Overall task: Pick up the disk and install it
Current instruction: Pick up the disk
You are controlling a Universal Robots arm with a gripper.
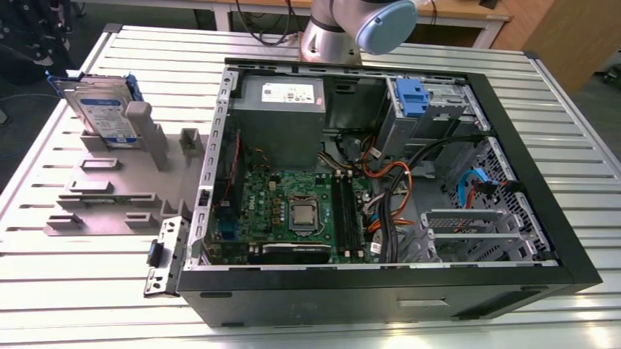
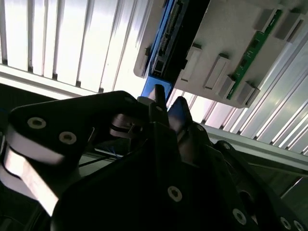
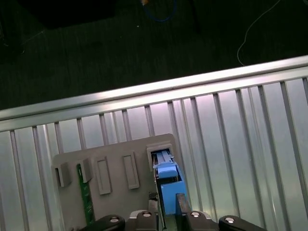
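The end effector hangs released, fingers apart, straight above the disk, which stands on edge in the grey holder, its thin edge lining up with the gap.

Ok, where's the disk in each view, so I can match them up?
Exterior view: disk stands upright in the grey holder, to the exterior view's left of the case.
Second wrist view: disk edge-on, blue carrier edge showing, in the holder's end slot, just beyond the gripper.
First wrist view: disk seen from above in the same end slot, next to the gripper.
Shared landmark: the grey holder.
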